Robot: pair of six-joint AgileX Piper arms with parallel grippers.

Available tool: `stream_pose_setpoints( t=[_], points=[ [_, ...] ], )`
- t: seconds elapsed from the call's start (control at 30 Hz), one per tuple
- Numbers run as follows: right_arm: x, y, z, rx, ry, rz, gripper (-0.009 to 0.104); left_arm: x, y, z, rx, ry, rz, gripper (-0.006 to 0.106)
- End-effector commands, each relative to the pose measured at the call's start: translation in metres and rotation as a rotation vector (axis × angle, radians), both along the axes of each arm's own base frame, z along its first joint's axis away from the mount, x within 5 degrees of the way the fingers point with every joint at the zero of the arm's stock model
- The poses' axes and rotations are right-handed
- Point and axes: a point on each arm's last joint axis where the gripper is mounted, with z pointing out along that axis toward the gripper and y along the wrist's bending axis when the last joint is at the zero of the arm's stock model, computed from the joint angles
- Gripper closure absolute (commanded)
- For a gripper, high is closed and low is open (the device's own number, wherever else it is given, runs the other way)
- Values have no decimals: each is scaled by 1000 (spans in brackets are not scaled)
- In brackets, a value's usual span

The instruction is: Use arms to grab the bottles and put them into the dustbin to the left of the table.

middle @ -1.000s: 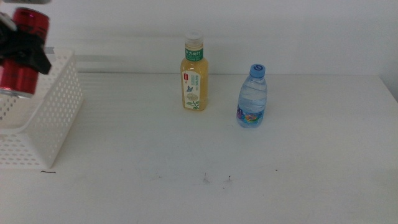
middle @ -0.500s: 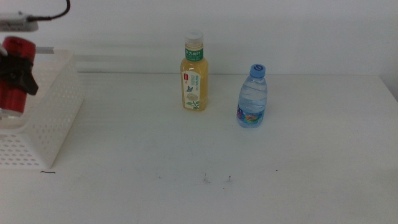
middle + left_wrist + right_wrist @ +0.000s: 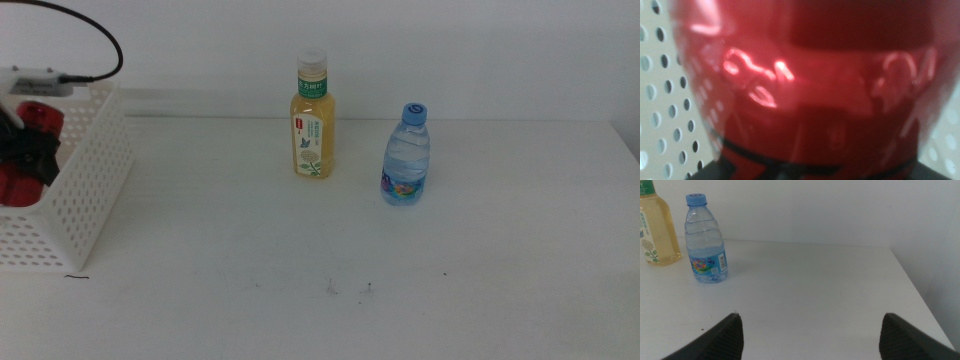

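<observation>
My left gripper [image 3: 30, 152] is shut on the slim red can [image 3: 20, 185] and holds it inside the white perforated dustbin [image 3: 85, 190] at the table's far left. In the left wrist view the red can [image 3: 810, 85] fills the picture, with the dustbin's perforated wall [image 3: 665, 110] right behind it. The yellow-drink bottle [image 3: 312, 118] and the blue-capped water bottle [image 3: 406, 155] stand upright at mid-table. My right gripper [image 3: 815, 337] is open above the table's right part, well short of the water bottle [image 3: 706, 240] and the yellow bottle [image 3: 655, 230]; the middle view leaves it out.
The white table [image 3: 330, 250] carries a few dark specks near its front. Its right edge [image 3: 912, 285] runs close beside the right gripper. A black cable [image 3: 95, 35] loops above the dustbin.
The left gripper has carried the red can down and leftward, from above the dustbin's rim to inside it. Both bottles have stayed put.
</observation>
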Motion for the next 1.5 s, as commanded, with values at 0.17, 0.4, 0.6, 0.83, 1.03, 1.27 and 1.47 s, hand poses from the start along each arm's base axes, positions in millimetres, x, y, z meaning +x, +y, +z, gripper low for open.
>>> stream_pose_setpoints(
  t=[0.17, 0.4, 0.6, 0.83, 1.03, 1.27, 1.47],
  points=[
    [0, -1, 0, -15, -11, -7, 2, 3, 4, 1, 35, -19, -4, 33],
    [0, -1, 0, -15, -11, -7, 2, 0, -1, 40, 13, -60, 22, 7],
    [0, -1, 0, -15, -11, -7, 2, -31, -29, 125, 34, -249, 19, 7],
    [0, -1, 0, -15, -11, -7, 2, -106, -111, 186, -27, -518, -87, 7],
    [0, -1, 0, -15, -11, -7, 2, -158, -176, 189, -125, -757, -165, 7],
    [0, -1, 0, -15, -11, -7, 2, -214, -207, 180, -182, -915, -303, 7],
    [0, -1, 0, -15, -11, -7, 2, -237, -204, 154, -195, -953, -301, 7]
  ],
)
